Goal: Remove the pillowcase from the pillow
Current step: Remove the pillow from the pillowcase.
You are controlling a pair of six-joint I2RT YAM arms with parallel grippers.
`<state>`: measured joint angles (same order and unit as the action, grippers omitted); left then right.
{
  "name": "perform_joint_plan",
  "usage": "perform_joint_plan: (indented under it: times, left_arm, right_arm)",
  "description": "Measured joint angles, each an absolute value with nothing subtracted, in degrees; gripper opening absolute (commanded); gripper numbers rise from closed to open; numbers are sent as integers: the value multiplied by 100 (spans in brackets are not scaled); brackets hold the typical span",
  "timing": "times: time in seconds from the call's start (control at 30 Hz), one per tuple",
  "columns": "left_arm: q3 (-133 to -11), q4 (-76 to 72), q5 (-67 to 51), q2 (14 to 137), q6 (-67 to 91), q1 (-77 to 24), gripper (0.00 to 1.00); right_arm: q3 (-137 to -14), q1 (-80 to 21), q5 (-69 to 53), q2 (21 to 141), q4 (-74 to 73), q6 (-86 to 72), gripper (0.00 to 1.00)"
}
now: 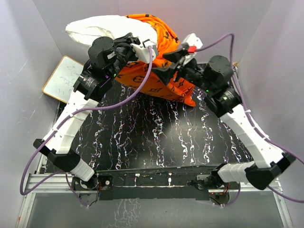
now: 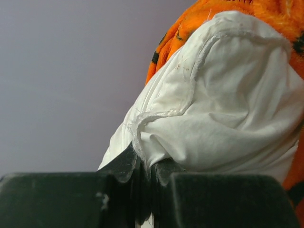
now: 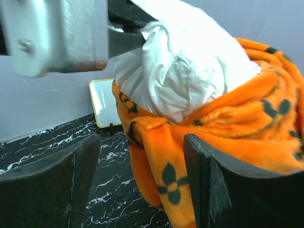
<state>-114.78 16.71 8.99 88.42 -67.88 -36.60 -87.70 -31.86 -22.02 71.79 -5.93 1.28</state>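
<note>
Black, white-veined marble-look tabletop [image 1: 156, 142] fills the floor of a grey-walled work cell, with two white-and-black arms reaching from the near edge to the far end.

There the plump white pillow [image 1: 95, 26] is lifted at the back of the table. Its bare end juts left toward the wall and its other end is sunk in the bright orange plush pillowcase [image 1: 156, 83]. The cover, printed with black flower and diamond motifs, is bunched around the right part of the pillow. It hangs in folds toward the table, and its open rim sits part-way along the white fabric.

The left gripper [image 2: 146, 173] has its jaws closed tight on a puckered seam at the pillow's exposed corner, white cloth pinched between the dark fingers.

The right gripper [image 3: 140, 190] stands with its jaws spread wide on either side of a hanging orange fold. The fold lies close against the right-hand finger but is not clamped.

A small tan-framed whiteboard [image 1: 64, 78] leans upright at the far-left corner of the table, just beside the wall.
</note>
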Motion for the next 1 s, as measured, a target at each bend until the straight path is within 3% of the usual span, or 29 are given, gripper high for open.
perform_joint_plan:
  times: [0.1, 0.17, 0.23, 0.37, 0.4, 1.0]
  left_arm:
    - [-11513, 1688, 886, 8842, -6711, -3660, 0]
    - [-11520, 1699, 873, 8842, -6692, -3660, 0]
    - [-11520, 1717, 856, 8842, -6689, -3658, 0]
    - [-11520, 1763, 836, 8842, -6681, -3649, 0]
    - [-11520, 1758, 832, 8842, -6681, -3649, 0]
    - [-12169, 2047, 349, 9067, -6910, -3774, 0]
  right_arm:
    - [-8949, -3376, -2082, 7669, -539, 274, 74]
    - [-8954, -3411, -1914, 7937, -541, 344, 68]
    - [-8952, -3428, -1669, 8173, -543, 456, 54]
    - [-8858, -3448, -1098, 8259, -421, 628, 12]
    - [-8777, -3448, -972, 8228, -349, 652, 8]
    - [-6237, -1804, -941, 7782, 1079, -1278, 8]
